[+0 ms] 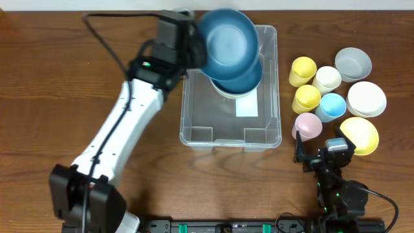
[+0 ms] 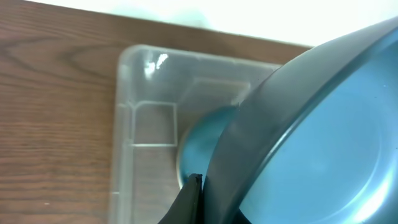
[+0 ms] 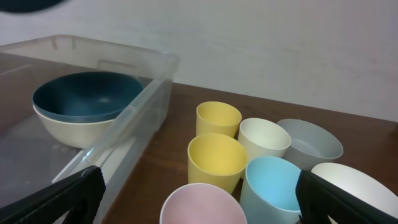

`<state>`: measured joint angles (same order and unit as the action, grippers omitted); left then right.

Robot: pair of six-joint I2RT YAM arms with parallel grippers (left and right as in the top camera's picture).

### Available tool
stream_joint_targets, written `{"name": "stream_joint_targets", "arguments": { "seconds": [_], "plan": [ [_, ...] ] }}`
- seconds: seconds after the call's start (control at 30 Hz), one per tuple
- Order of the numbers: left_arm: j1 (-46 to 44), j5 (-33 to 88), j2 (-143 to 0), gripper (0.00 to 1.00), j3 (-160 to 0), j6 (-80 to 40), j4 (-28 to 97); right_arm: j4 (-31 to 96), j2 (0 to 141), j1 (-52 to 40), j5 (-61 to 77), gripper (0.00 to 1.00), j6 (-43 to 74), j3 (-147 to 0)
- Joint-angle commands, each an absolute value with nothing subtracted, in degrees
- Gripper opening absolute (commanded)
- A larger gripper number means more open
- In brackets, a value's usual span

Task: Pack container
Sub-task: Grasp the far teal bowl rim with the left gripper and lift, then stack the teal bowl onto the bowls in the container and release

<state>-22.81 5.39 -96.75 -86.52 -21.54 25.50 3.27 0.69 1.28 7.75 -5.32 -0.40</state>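
Overhead, we found the left hand [image 1: 192, 50] clenched on a blue bowl [image 1: 228, 40], held over the container [image 1: 231, 138] on the worktop [image 1: 52, 77], likely for nesting. Left wrist: it hung tilted above a packed bowl [image 2: 200, 142]. Right wrist: the right hand [image 3: 199, 180] was spread empty, waiting beside the cups [image 3: 217, 121].

Container [image 1: 272, 81] clear glossy plastic, blue bowl [image 1: 228, 40] smooth semi-matt plastic, table [image 1: 52, 77] wood-grain w/ slight sheen.

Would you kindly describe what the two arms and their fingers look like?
The left arm has white tubular links, black joints, a green light and a trailing black cable. The right arm is black with green lights and black, wedge-shaped fingers.
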Motion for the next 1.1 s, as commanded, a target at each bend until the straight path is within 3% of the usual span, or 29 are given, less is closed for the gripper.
{"name": "stream_joint_targets", "arguments": {
  "seconds": [0.0,0.43,0.53,0.57,0.93,1.07],
  "plan": [
    [-25.0,0.8,-99.7,0.06,-87.2,-20.3,25.2,3.5,0.4,1.9,7.9,0.99,-6.1,-0.3],
    [-27.2,0.8,-108.7,0.06,-87.2,-20.4,18.6,3.5,0.4,1.9,7.9,0.99,-6.1,-0.3],
    [-27.3,0.8,-108.7,0.43,-87.2,-20.3,19.1,3.5,0.4,1.9,7.9,0.99,-6.1,-0.3],
    [-27.3,0.8,-108.7,0.46,-87.2,-20.3,19.1,3.5,0.4,1.9,7.9,0.99,-6.1,-0.3],
    [-25.5,0.4,-102.1,0.46,-87.2,-18.3,20.1,3.5,0.4,1.9,8.0,0.99,-6.1,-0.3],
    [-22.0,-6.6,-98.4,0.47,-87.2,-18.2,22.9,3.5,0.4,1.9,7.9,0.99,-6.1,-0.3]
  ]
}}
